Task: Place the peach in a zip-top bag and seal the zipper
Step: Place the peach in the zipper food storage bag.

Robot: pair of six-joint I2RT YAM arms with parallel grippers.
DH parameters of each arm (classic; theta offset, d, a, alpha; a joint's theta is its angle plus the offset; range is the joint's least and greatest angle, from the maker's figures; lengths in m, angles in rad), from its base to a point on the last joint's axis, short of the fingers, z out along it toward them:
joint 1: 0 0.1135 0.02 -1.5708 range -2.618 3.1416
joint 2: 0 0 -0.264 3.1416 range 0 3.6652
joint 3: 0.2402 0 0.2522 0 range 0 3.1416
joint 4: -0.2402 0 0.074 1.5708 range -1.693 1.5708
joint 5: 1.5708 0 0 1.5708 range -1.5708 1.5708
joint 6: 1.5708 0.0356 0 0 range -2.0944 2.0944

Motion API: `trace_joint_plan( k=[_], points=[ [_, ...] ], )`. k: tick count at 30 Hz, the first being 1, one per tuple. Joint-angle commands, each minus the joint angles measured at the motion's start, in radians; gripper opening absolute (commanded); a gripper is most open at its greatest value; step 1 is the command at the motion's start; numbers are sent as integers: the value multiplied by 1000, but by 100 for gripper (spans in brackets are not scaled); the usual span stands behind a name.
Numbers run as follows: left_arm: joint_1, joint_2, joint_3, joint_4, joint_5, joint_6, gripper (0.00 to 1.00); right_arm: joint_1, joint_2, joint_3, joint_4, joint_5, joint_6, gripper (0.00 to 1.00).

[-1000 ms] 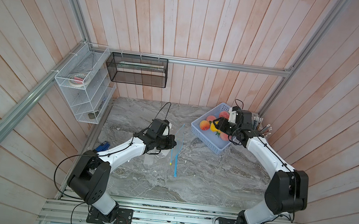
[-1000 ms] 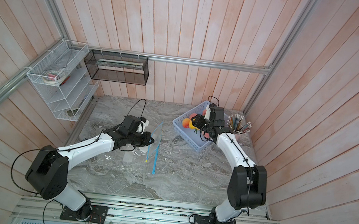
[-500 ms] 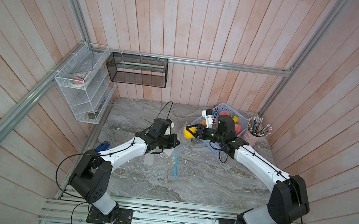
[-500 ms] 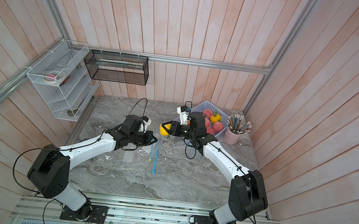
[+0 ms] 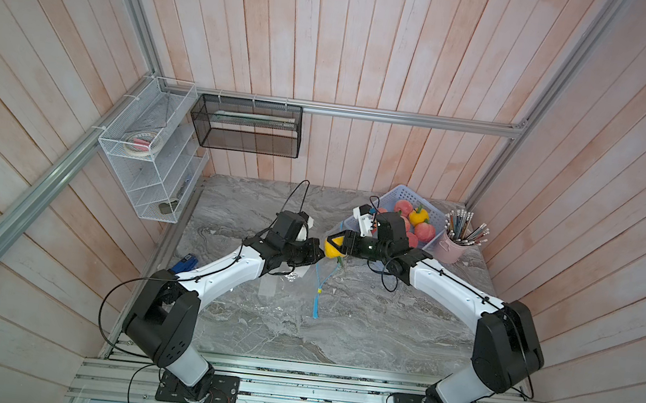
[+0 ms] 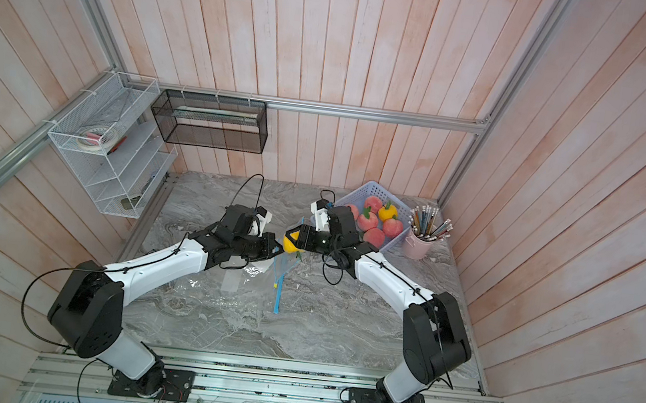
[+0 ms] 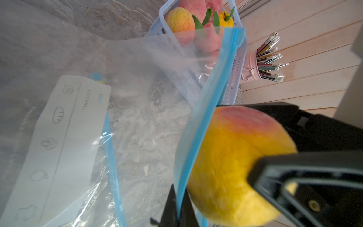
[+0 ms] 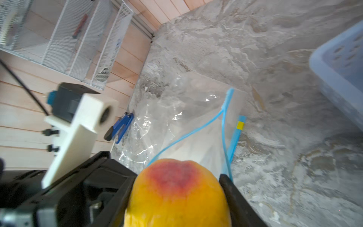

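Note:
The peach (image 5: pixel 332 249), yellow-orange with a red blush, sits between the fingers of my right gripper (image 5: pixel 337 247), which is shut on it. It hangs just in front of the mouth of the clear zip-top bag (image 5: pixel 294 287) with its blue zipper. My left gripper (image 5: pixel 317 254) is shut on the bag's upper zipper lip and holds it raised. In the left wrist view that blue lip (image 7: pixel 208 102) runs up from my left gripper (image 7: pixel 179 208), with the peach (image 7: pixel 235 167) touching it. In the right wrist view the peach (image 8: pixel 176 196) faces the open bag (image 8: pixel 186 118).
A blue basket (image 5: pixel 391 192) with more peaches and a yellow pepper stands at the back right, with a pink cup of pencils (image 5: pixel 451 249) beside it. A white wire rack (image 5: pixel 150 160) and a black mesh basket (image 5: pixel 246 130) hang on the walls. A blue clip (image 5: pixel 183 265) lies at the table's left edge.
My right arm has carried the peach out of the basket and leftward to the bag's mouth. The left gripper has kept its hold on the zipper lip.

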Motion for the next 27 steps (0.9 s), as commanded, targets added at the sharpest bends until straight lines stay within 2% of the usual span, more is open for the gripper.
trace_joint_plan(
  k=[1,4,8,11,14,19,23,27],
  points=[
    [10,-61,35,5,-22,-17,0,12,0,40,-109,140,-42,48],
    [10,-73,51,5,1,-16,0,30,12,78,-153,152,-68,56],
    [10,-66,67,0,18,-20,0,39,12,111,-143,80,-74,75],
    [15,-67,63,-14,-7,-19,0,34,-26,105,-108,61,-55,86],
    [22,-67,56,-23,-12,-22,0,12,-74,73,-60,34,-28,91],
    [27,-73,58,-29,-10,-17,0,-33,-143,18,-39,71,-16,89],
    [29,-76,66,-34,-2,-10,0,-52,-141,25,-109,146,-50,81],
    [31,-81,80,-38,19,-9,0,-46,-111,20,-149,159,-76,71]
  ],
)
